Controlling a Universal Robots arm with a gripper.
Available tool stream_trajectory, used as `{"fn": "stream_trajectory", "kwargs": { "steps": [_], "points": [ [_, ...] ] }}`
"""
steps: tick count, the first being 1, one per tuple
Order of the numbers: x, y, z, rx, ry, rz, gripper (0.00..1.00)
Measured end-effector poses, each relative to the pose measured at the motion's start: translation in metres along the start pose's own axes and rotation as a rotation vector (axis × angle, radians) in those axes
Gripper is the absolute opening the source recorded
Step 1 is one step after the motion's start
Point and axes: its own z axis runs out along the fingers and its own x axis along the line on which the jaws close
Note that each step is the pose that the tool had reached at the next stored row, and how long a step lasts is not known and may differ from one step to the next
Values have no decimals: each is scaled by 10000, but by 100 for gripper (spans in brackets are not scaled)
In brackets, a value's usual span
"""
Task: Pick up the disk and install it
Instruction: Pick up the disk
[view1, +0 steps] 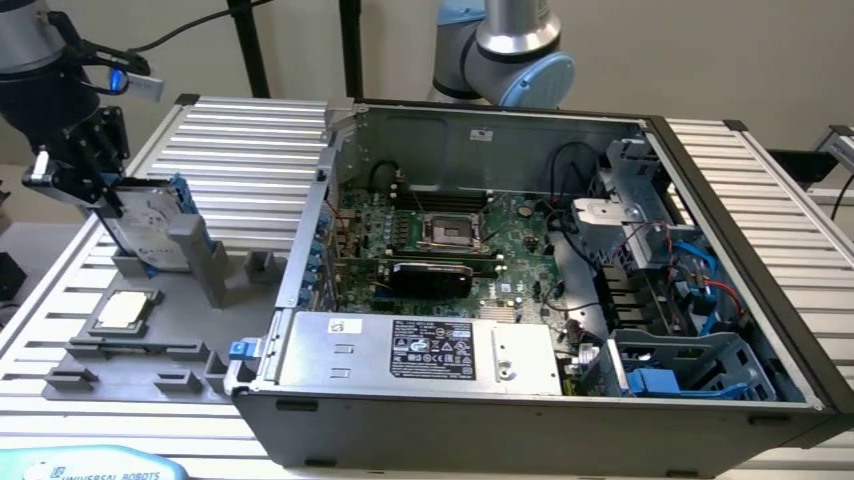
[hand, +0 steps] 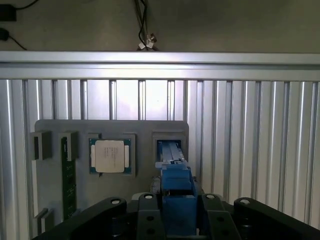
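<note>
At the exterior view's upper left, the gripper (view1: 110, 198) pinches the disk (view1: 147, 228), which stands on edge at the grey fixture (view1: 134, 352). There is bare ribbed table (view1: 254, 140) around it, and the computer case (view1: 534, 405) is well apart. The wrist view adds the blue carrier edge between the fingers (hand: 150, 220), with the slot (hand: 170, 145) and CPU chip (hand: 110, 156) beyond.

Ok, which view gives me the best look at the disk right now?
The exterior view: the disk stands roughly upright at that view's left, its silver face turned toward the camera, just under the gripper. The wrist view sees it edge-on, mostly the blue carrier, with the jaws closed against its sides.
</note>
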Motion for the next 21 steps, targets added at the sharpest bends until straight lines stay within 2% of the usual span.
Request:
{"fn": "stream_trajectory", "kwargs": {
  "steps": [13, 17, 21],
  "points": [
    [1, 1, -11, 1, 0, 0, 33],
    [-1, 0, -88, 0, 0, 0, 33],
    [-3, -2, -243, 0, 0, 0, 33]
  ]
}}
